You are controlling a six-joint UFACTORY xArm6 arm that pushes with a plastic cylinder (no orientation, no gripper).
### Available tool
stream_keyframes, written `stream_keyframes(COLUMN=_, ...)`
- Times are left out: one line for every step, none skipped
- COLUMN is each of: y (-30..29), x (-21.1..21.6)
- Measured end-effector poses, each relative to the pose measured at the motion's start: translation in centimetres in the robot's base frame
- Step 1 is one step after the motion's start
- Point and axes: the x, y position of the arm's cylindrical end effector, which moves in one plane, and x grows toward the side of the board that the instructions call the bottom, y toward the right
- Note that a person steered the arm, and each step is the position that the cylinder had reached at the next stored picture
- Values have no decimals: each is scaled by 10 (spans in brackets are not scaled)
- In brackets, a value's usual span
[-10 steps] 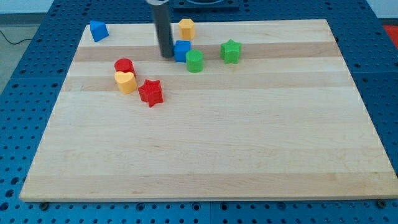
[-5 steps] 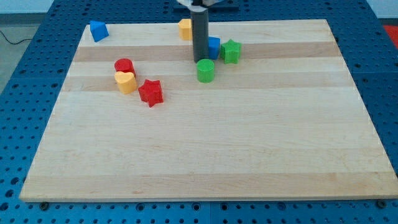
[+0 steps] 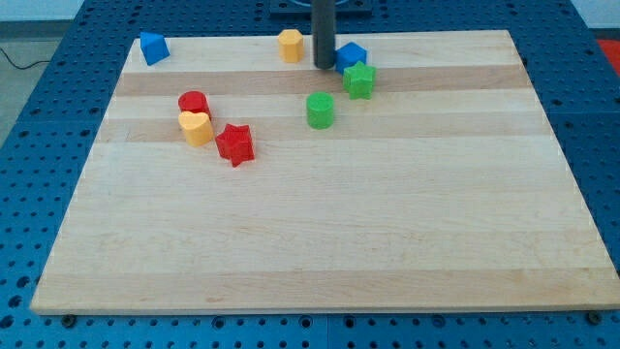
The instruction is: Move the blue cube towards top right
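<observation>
Blue cube (image 3: 351,55) touches my tip (image 3: 324,66) on its left, green star (image 3: 359,79) just below; no claw

Bright, even overhead light; soft short shadows under the blocks, sharp focus, no glare

Green star (image 3: 359,79), green cylinder (image 3: 320,110), red star (image 3: 234,143)

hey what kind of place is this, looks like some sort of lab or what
Probably a robotics lab bench. A wooden board lies on a blue perforated table, small coloured blocks such as the blue cube sit on it, and my tip stands just left of that cube.
</observation>
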Motion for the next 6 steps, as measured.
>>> stream_keyframes(y=47, x=0)
stream_keyframes(y=57, x=3)
stream_keyframes(y=57, x=23)
stream_keyframes(y=72, x=36)
stream_keyframes(y=107, x=29)
stream_keyframes(y=137, x=1)
